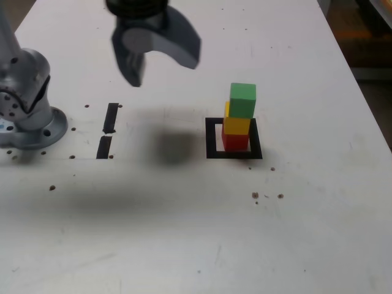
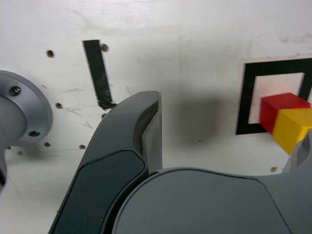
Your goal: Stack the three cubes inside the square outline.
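Three cubes stand stacked inside the square outline (image 1: 211,138), red cube (image 1: 234,141) at the bottom, yellow cube (image 1: 236,125) in the middle and green cube (image 1: 242,100) on top, with bare table (image 1: 184,245) open toward six o'clock and toward twelve o'clock. One gripper (image 1: 156,52) hangs raised at about ten o'clock from the stack, well apart from it, its jaws spread wide and empty. Two short tape strips (image 1: 108,130) lie at nine o'clock, beside the arm's base (image 1: 27,113).

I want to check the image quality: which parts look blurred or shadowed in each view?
Exterior view: the gripper is motion-blurred, and a soft dark shadow lies on the table at the exterior view's left of the square outline. Wrist view: the near fingers look sharp; the red cube is fairly sharp.
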